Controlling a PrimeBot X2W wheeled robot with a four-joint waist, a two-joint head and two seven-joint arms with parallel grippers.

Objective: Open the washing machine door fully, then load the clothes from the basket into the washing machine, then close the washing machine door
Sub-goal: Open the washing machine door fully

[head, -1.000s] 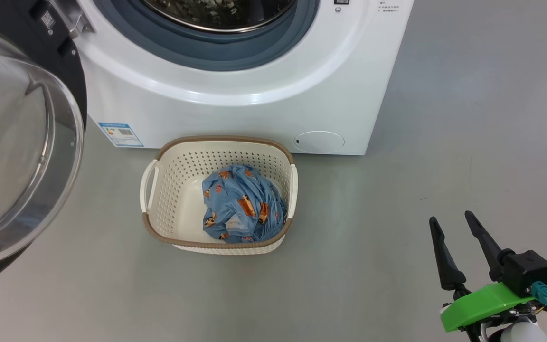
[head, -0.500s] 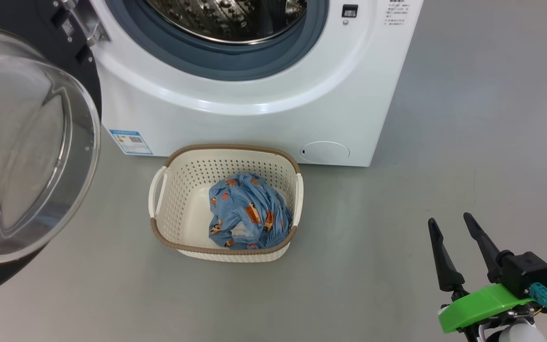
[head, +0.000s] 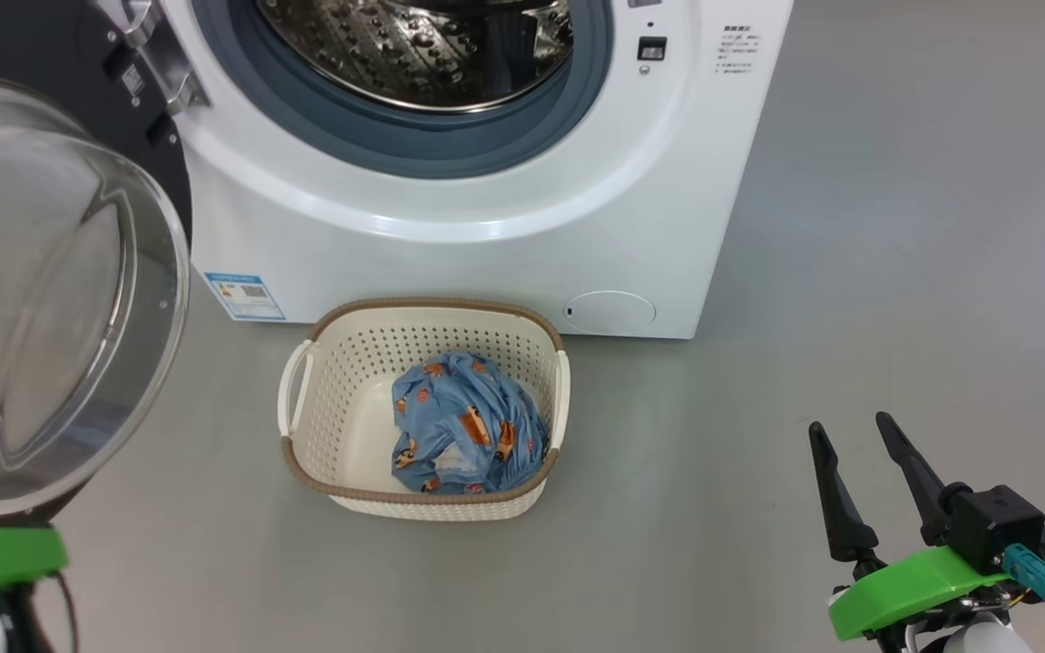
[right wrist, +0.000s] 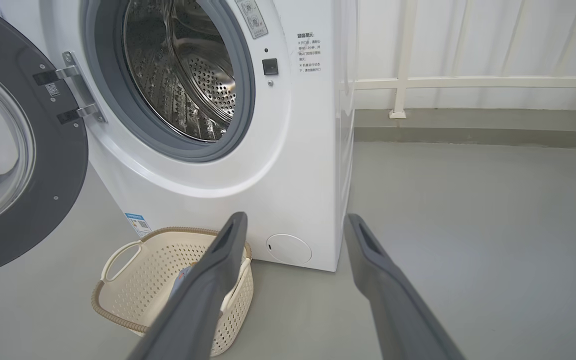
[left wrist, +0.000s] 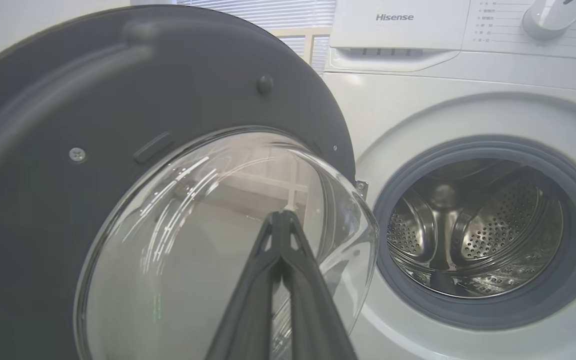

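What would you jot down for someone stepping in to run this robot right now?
Left gripper: shut, empty, pointed at the washing machine door glass.
Right gripper: open, empty, above the floor.
Door swung wide; drum looks empty.
The clothes lie in the basket before the washing machine.
Done: door opened. Left: load clothes, close door.

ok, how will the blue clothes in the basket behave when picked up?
Likely floppy: the clothes lie crumpled in folds, so they should drape and trail when lifted. Probably light: the bundle fills only part of the basket. That basket may shift if fabric snags its perforated wall.
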